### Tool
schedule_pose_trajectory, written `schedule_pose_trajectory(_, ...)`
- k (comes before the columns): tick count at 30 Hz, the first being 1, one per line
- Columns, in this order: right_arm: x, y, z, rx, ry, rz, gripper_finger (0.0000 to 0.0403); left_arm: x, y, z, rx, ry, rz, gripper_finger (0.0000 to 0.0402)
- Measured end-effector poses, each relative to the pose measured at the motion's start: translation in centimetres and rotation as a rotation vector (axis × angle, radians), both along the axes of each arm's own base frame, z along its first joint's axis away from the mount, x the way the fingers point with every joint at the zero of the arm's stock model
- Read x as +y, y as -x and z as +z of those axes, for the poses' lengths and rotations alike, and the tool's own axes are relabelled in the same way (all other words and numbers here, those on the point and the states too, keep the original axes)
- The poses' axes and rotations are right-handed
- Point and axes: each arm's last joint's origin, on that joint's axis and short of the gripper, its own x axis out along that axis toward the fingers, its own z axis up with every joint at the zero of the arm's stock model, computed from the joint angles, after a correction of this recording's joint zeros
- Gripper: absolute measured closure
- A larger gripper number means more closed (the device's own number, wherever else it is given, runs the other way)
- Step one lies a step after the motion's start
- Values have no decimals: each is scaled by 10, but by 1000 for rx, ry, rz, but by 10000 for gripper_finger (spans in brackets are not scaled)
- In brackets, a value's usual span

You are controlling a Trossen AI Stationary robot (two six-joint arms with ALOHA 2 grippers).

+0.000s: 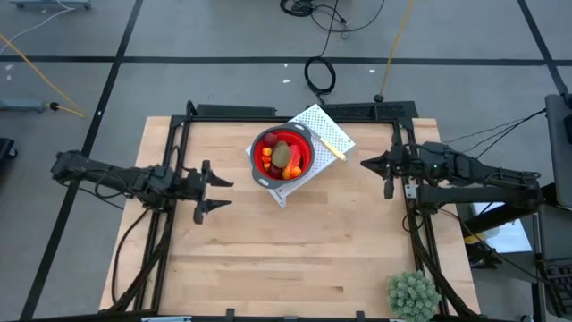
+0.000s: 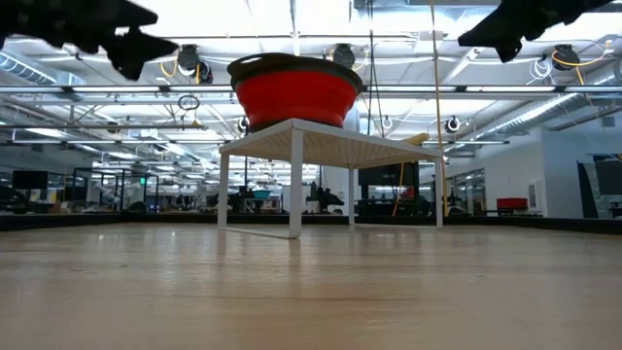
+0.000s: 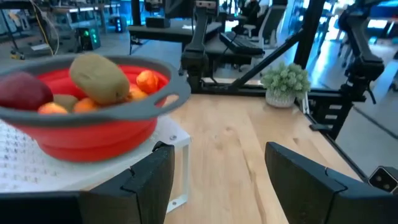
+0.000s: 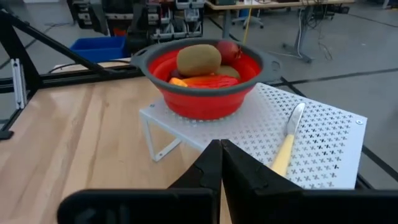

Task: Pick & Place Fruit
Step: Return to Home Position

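Tabletop (image 1: 295, 250): left tool (image 1: 229, 193) splayed, right tool (image 1: 365, 163) seemingly closed.

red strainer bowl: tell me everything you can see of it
The red bowl is a round strainer with stepped, rubbery-looking red walls and a grey rim with two small tabs. It stands upright on one half of the white perforated shelf, holding the fruit: an olive-brown oval, a dark red ball, orange pieces. The yellow-handled knife lies on the other half, not touching it.
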Motion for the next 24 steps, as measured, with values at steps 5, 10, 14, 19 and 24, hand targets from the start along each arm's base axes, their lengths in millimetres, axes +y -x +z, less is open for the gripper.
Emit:
schedule_pose_trajectory(5,0,1,-20,3,-1,2,402,1,5,-25,-81,30,0,151)
schedule_pose_trajectory(10,0,3,-42,43,-5,-1,402,3,13,-42,-118,43,-4,151)
schedule_pose_trajectory(14,1,9,-55,44,-2,-1,402,4,19,-46,-147,52,-4,151)
schedule_pose_trajectory(19,2,19,-63,8,11,0,402,5,24,-48,-148,41,4,151)
schedule_pose_trajectory(24,3,26,-72,-27,11,-1,402,5,25,-48,-146,14,3,151)
